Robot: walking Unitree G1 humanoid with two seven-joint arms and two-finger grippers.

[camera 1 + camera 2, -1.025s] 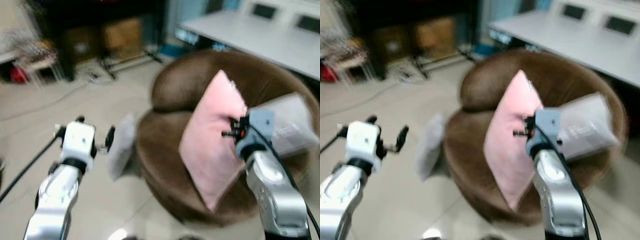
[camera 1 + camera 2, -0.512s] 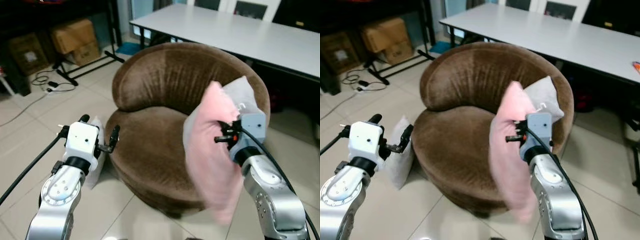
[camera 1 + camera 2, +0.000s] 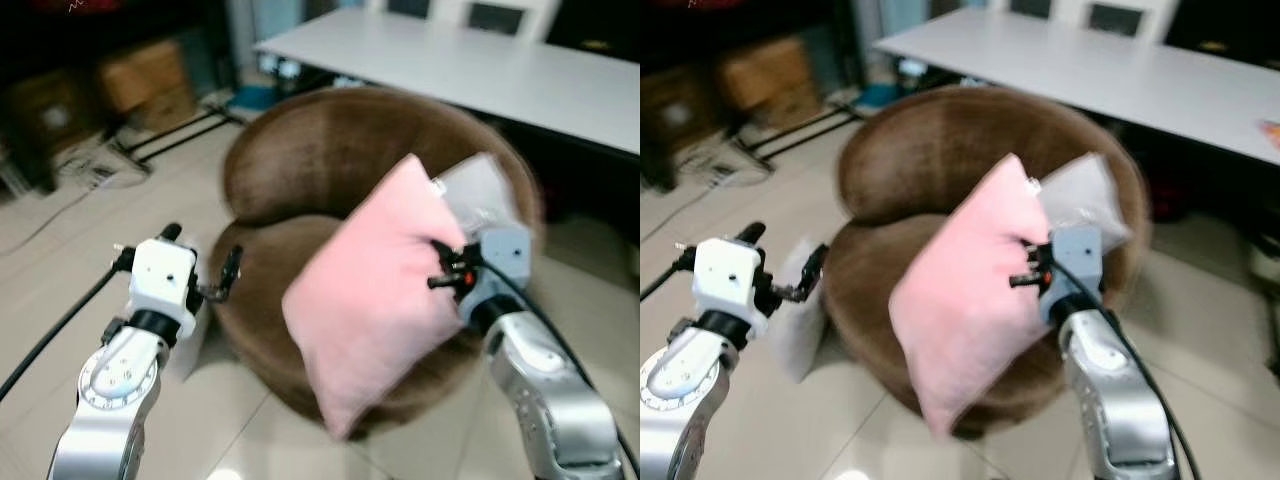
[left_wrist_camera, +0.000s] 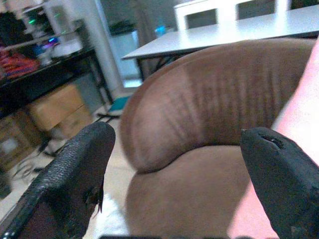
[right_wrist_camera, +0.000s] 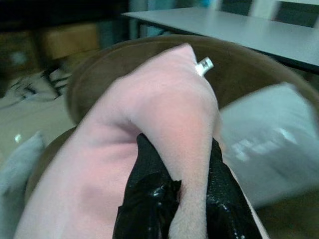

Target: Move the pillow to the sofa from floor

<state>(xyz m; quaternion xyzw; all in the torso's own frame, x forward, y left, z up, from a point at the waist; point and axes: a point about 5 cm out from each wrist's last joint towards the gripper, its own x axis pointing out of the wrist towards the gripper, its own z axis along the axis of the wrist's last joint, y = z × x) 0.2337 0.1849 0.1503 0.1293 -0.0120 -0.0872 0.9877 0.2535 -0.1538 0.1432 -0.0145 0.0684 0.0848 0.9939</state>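
**A:** So where's the pillow at here? Going camera by camera.

**B:** Head cameras first. The square pink fabric pillow (image 3: 375,290) is off the floor, hanging tilted with one corner up and one corner down, in front of the round brown upholstered sofa chair (image 3: 330,170). The right gripper (image 3: 447,272) has it by the edge on the robot's right, so the bulk of the pillow lies out to the left of the claw, over the front of the seat, and its low corner droops past the seat's front rim. It's blurry, so I can't say whether it touches the cushion yet.

**A:** And the other arm?

**B:** The left gripper (image 3: 205,275) is held up beside the chair's left side, with nothing in it. The right arm is obviously the one doing the job. There's also a pale grey pillow (image 3: 1085,200) lying against the backrest, just behind the pink one, and a white pillow (image 3: 800,320) on the tiled floor (image 3: 60,240) by the left arm.

**A:** Left wrist cam?

**B:** Two black fingers (image 4: 75,174) spread wide apart, with the brown backrest between them and a strip of pink at the edge.

**A:** Right wrist?

**B:** The fingers (image 5: 149,199) are pinched tight on a fold of the pink fabric, so it's a solid grip. My guess is the next move is to carry it further over the seat and let go, since it's sticking out forward right now.
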